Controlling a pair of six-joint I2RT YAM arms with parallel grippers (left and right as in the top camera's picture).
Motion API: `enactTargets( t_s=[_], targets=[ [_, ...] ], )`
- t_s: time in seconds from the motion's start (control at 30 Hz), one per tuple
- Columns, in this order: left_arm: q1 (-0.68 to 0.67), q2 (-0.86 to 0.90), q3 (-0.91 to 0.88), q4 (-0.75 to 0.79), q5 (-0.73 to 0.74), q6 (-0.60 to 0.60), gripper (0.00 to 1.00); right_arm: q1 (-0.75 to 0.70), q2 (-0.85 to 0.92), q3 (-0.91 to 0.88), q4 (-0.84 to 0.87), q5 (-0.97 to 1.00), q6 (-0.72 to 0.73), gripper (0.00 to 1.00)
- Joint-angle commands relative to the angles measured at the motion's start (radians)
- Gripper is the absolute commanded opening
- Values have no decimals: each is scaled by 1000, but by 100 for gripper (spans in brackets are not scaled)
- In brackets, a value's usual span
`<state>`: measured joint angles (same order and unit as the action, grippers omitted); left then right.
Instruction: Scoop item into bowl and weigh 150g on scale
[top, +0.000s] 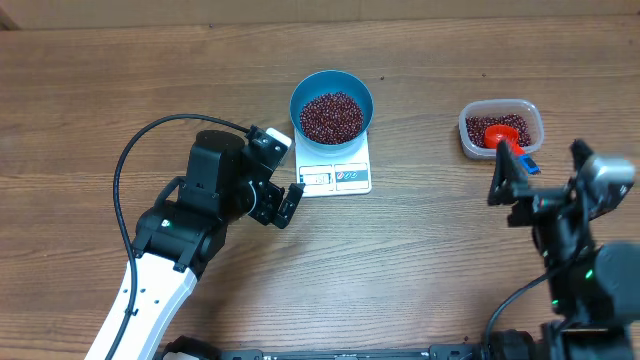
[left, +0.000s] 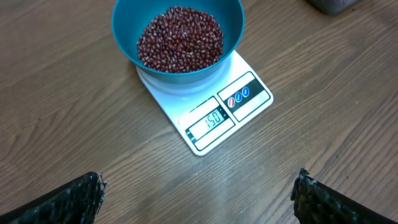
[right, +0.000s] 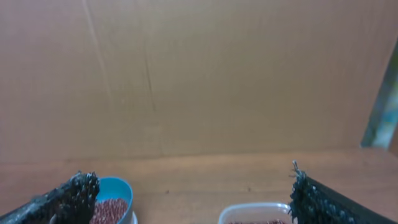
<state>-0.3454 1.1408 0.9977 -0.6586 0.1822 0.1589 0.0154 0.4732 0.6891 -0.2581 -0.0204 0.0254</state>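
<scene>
The blue bowl (top: 305, 92) stands on the white scale (top: 335, 177), holding a heap of dark red-brown beans (top: 332, 117). In the left wrist view the bowl (left: 124, 37) with its beans (left: 180, 38) sits on the scale (left: 249, 87), whose display reads 150. My left gripper (top: 285, 172) hovers just left of and in front of the scale, open and empty (left: 199, 186). My right gripper (top: 540, 172) is raised near the right edge, open and empty (right: 189, 193), level with the back wall. The right wrist view catches the bowl (right: 118, 186) at the bottom edge.
A clear plastic tub (top: 530, 128) at the right holds more beans and a red scoop (top: 503, 135) with a blue handle; its rim (right: 255, 213) shows in the right wrist view. A brown cardboard wall (right: 199, 74) stands behind the table. A black cable (top: 125, 160) loops left of the left arm.
</scene>
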Motion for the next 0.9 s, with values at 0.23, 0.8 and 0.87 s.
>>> enactTargets(
  t_s=[0.23,0.8,0.87],
  targets=[
    [-2,-2,21,1,-6,-10,99,-6,-254,-407,275,-42,3,100],
    [-2,-2,21,1,-6,-10,100,-6,-471,-681,315,-86,3,100],
    [-2,-2,21,1,-6,-10,99,-6,-471,-681,287,-84,2,100]
  ],
)
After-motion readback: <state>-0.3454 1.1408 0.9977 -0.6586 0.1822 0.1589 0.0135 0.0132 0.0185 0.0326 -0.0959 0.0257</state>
